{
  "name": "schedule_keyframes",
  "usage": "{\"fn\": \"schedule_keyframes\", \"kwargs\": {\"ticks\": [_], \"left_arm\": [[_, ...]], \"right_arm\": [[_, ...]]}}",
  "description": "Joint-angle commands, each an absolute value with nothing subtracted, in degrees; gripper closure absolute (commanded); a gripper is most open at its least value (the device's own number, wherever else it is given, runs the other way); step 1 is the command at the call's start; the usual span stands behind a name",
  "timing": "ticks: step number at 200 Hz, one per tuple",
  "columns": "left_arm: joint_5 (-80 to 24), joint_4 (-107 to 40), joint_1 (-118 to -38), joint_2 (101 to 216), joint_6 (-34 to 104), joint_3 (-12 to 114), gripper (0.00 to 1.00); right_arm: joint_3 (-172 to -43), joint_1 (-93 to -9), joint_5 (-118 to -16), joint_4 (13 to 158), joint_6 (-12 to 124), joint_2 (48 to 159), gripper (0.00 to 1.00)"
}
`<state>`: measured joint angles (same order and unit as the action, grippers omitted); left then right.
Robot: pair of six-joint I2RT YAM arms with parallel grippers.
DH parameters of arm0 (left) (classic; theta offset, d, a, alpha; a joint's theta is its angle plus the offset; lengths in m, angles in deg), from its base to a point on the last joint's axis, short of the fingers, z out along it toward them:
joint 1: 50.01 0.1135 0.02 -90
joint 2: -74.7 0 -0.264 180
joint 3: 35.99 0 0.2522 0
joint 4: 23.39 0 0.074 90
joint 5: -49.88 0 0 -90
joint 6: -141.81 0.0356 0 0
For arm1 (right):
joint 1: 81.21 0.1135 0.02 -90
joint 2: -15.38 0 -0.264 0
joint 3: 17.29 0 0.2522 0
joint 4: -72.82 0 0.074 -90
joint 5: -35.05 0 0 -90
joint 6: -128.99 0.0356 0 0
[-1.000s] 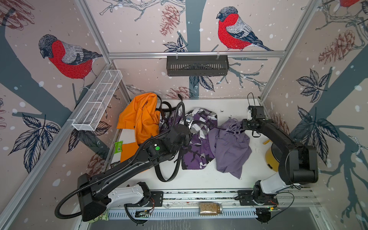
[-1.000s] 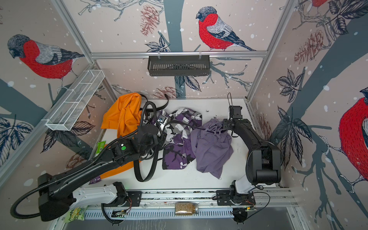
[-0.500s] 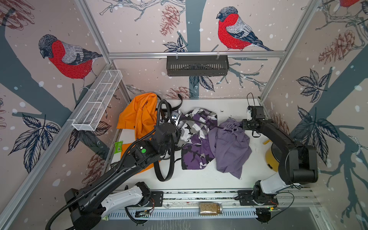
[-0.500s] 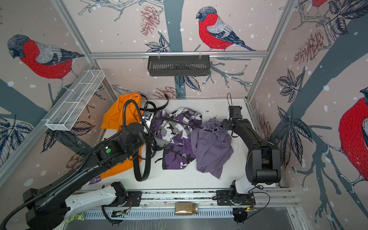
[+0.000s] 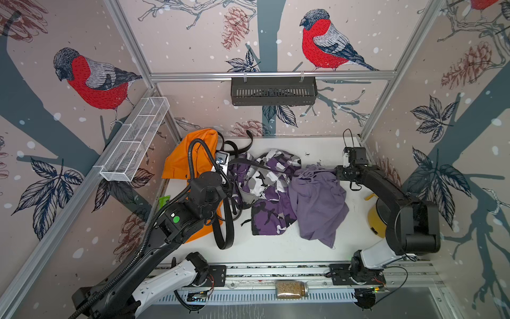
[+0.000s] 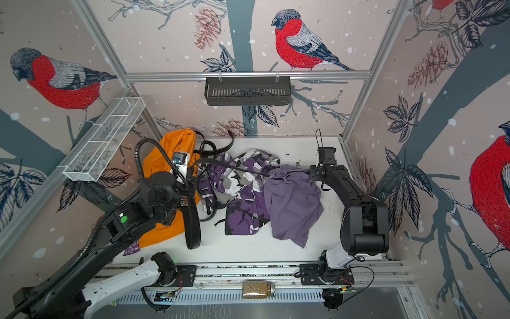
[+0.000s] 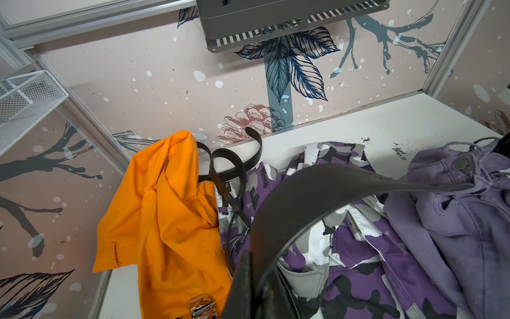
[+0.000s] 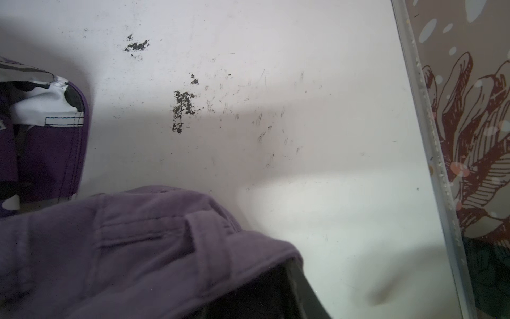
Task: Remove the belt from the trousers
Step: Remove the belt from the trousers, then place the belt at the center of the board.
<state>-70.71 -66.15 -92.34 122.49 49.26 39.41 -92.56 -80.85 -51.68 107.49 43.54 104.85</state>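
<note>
Belt (image 7: 331, 185): black strap stretched clear of the worktop (image 5: 276, 248) between the two arms; its far end enters the waistband of the lavender trousers (image 5: 317, 198), so it is not yet free
Left jaws: left gripper (image 7: 249, 279) closed tight on the belt; a slack loop of black strap (image 5: 224, 232) hangs beneath the wrist, apparently the length already out
Right jaws: right gripper (image 5: 336, 172) part-closed, apparently pinching the trousers' waistband near a belt loop (image 8: 209, 243), acting as anchor
Governing relation: the belt's long axis runs across the worktop from the left jaws to the waistband; the threaded end lies toward the robot's right, so the pull should follow that axis leftward, away from the right arm, which is nearer the threaded end
Neighbours: camouflage trousers (image 5: 267, 190) under the taut span; orange garment (image 5: 187, 160) and a second black belt (image 7: 229, 165) beside the left arm
Containers: white wire basket (image 5: 135, 140) on the side wall, nothing seen inside; black slotted tray (image 5: 273, 91) on the rear rail, contents hidden; glass jar (image 5: 289, 289) at the front rail, filled with brown grains
</note>
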Motion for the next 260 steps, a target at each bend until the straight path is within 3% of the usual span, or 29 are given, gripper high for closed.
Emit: {"fn": "schedule_keyframes", "kwargs": {"ticks": [1,260], "left_arm": [[-75.4,-65.1,-92.0,120.3,49.3,40.0,1.00],[-90.2,-64.8,-92.0,110.5,60.6,46.4,1.00]], "right_arm": [[-92.9,-81.1,-50.9,107.9,43.3,105.0,0.64],[-94.0,-86.2,-47.6,109.7,44.1,111.0,0.66]]}}
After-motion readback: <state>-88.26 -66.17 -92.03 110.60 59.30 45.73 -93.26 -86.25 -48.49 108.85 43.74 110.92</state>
